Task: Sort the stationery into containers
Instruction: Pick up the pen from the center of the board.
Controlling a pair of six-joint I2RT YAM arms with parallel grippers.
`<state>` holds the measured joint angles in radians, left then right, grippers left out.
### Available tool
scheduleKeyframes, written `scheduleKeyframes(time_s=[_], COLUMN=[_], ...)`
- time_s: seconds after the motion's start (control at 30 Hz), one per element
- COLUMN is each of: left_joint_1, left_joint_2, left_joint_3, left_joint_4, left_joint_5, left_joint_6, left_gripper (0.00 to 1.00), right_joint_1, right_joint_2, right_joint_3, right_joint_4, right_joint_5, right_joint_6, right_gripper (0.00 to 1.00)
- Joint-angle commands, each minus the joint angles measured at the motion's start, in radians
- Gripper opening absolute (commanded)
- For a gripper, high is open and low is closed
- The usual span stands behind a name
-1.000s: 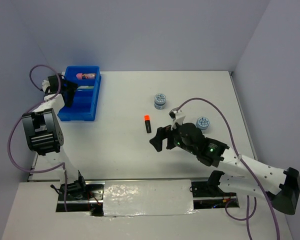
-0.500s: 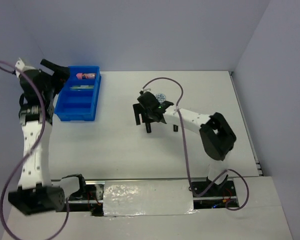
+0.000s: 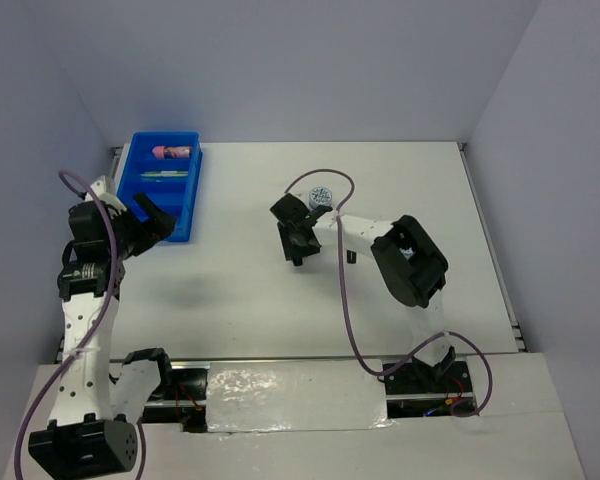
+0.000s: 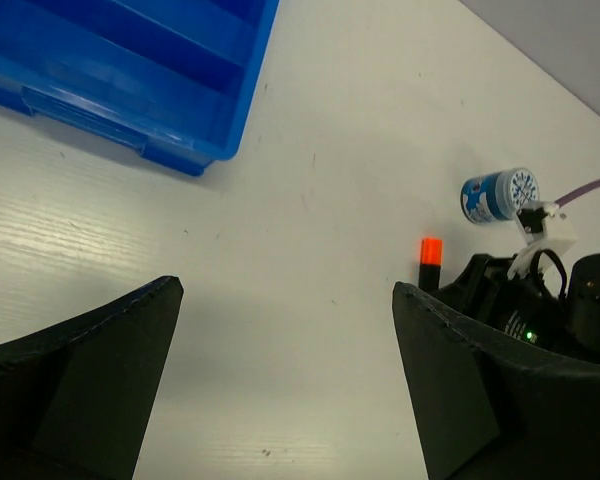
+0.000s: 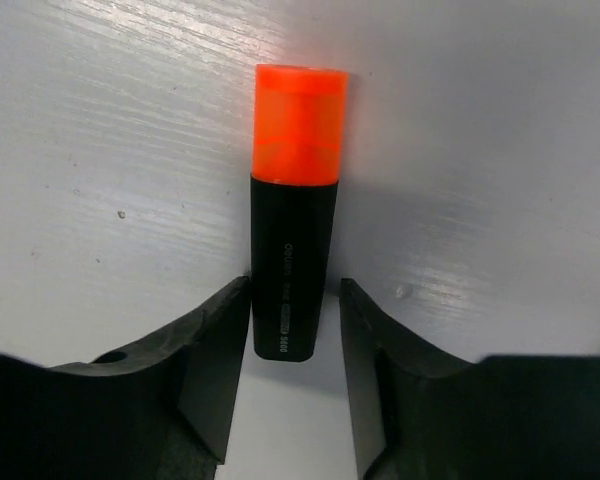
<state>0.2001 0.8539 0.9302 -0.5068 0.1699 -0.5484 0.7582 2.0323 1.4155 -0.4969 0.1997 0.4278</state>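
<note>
- Orange-capped marker [image 5: 292,215] – lies flat on the bench [image 3: 420,180], near mid-bench and well apart from the blue tray [image 4: 80,100]. It is not yet sorted.
- Right gripper [image 5: 292,285] – is down at bench level over the marker. Its fingers [image 5: 215,350] stand narrow, one on each side of the black body and below the cap. The body fills almost the whole gap. Whether the fingers already press on it cannot be told, and the marker rests on the bench.
- Blue-grey round tub – stands on the bench just beyond the right gripper, outside the tray. A second tub shows partly behind the right arm.
- Blue tray – sits at the far left of the bench. Its far compartment holds a pink cylinder [image 3: 173,152] and the next one holds a thin pen [image 3: 165,174]. The nearer compartments appear empty.
- Left gripper [image 4: 285,290] – hangs near the near end of the tray, its fingers wide with nothing between them.
- Progress (judgement) – part done. Two items are in the tray, while the marker and both tubs remain on the bench. The step in hand is the pick-up of the marker.
</note>
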Motion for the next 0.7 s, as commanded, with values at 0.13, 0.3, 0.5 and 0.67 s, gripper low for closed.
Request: scheduleKeyframes(time_s=[0.13, 0.3, 0.5, 0.67], left_joint_1=[-0.011, -0.191, -0.373, -0.471], left_joint_2=[-0.042, -0.050, 0.037, 0.071], left_joint_3=[-0.080, -0.119, -0.120, -0.110], left_joint_4=[0.079, 0.220, 0.373, 0.436], left_joint_5=[0.190, 0.172, 0.154, 0.097], left_joint_6=[-0.007, -0.163, -0.332, -0.387], left_gripper=[0.99, 0.99, 0.98, 0.98], right_joint_1=[0.000, 0.050, 0.164, 0.210], right_joint_2=[-0.004, -0.246, -0.483, -0.613], right_joint_3=[-0.082, -0.225, -0.342, -0.411], right_joint_4=[0.112, 0.276, 0.405, 0.492], right_joint_5=[-0.089, -0.134, -0.151, -0.140], right_joint_6=[0.005, 0.020, 0.051, 0.062], right_gripper=[0.17, 0.14, 0.13, 0.12])
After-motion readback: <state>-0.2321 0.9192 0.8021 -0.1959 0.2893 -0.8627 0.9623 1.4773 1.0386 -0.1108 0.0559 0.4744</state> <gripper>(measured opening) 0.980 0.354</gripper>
